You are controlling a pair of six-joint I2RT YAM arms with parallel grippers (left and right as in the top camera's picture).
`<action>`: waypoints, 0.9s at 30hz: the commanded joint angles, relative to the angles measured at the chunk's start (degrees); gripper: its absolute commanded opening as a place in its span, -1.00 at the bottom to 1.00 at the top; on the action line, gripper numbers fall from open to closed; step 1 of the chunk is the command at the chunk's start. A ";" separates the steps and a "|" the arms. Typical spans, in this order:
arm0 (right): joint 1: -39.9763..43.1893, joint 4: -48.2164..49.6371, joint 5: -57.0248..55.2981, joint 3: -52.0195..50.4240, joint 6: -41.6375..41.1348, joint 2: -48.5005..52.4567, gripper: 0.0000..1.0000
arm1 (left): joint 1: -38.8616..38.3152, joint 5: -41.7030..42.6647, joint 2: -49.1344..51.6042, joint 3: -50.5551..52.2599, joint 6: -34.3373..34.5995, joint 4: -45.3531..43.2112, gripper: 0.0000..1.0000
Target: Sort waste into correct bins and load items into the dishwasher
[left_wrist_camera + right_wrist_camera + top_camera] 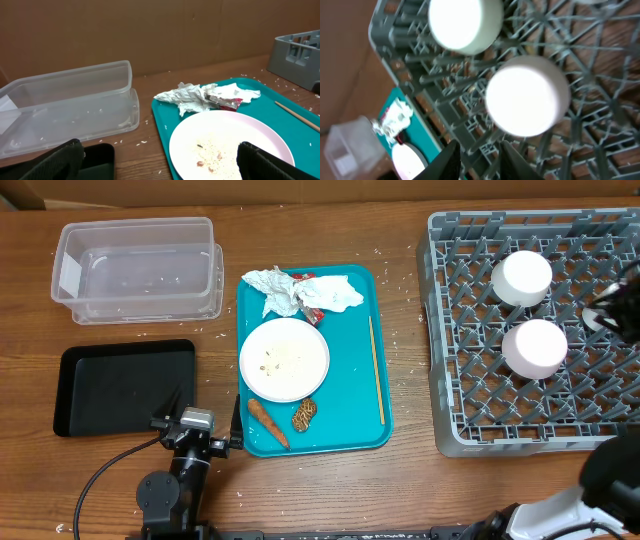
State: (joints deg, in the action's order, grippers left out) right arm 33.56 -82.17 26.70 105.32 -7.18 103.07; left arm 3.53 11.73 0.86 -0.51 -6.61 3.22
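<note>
Far left of the worktop [400, 480]: clear rectangular plastic tub [135, 270] at the back, shallow black rectangular tray [125, 385] in front of it

Your left claw [162, 162] hovers between the black tray and the near left corner of the large teal tray [355, 410], spread wide, holding nothing

On the teal tray:
- small orange carrot [268, 423] just right of that claw, long axis slanting back-left to front-right
- brown food lump [304, 414] beside it
- round flat white plate [284, 359] ahead and to the right of the claw
- crumpled white paper napkins [290, 290] and red shiny wrapper [312, 305] beyond the plate, at the back edge
- thin wooden stick [376, 370] along the right side

Large square grey plastic dish rack [450, 380] stands well apart to the right, with two white bowls [535, 348] upside down in it. Your right claw [480, 147] hovers over the rack, fingers a little apart, nothing between them

Judgement: the waste belongs to your left arm, by far the nearer. The carrot is closest, so set the fingers across its slant, not along it
</note>
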 commanded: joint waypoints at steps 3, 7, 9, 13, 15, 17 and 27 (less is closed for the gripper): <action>-12.07 -2.43 -3.54 -0.48 -1.75 0.17 -0.44 | 0.52 -0.31 -0.24 0.24 -0.98 0.00 1.00; -23.65 -2.34 -4.11 -0.48 -1.40 0.17 -0.41 | 0.52 -0.31 -0.24 0.24 -0.98 0.00 1.00; -30.05 -1.64 -5.86 -0.48 -1.44 0.20 -0.11 | 0.52 -0.31 -0.24 0.24 -0.98 0.00 1.00; -42.84 1.99 -15.13 -0.59 -4.00 0.70 1.00 | 0.52 -0.31 -0.24 0.24 -0.98 0.00 1.00; -48.26 4.68 -21.68 -1.57 -8.33 1.03 1.00 | 0.52 -0.31 -0.24 0.24 -0.98 0.00 1.00; -52.41 7.39 -25.73 -3.10 -11.17 1.42 1.00 | 0.52 -0.31 -0.24 0.24 -0.98 0.00 1.00; -58.62 15.56 -28.11 -9.46 -11.52 8.09 -0.07 | 0.52 -0.31 -0.24 0.24 -0.98 0.00 1.00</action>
State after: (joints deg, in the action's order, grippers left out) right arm -25.41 -67.07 1.26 96.71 -18.13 108.64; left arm 3.53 11.75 0.86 -0.51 -6.63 3.20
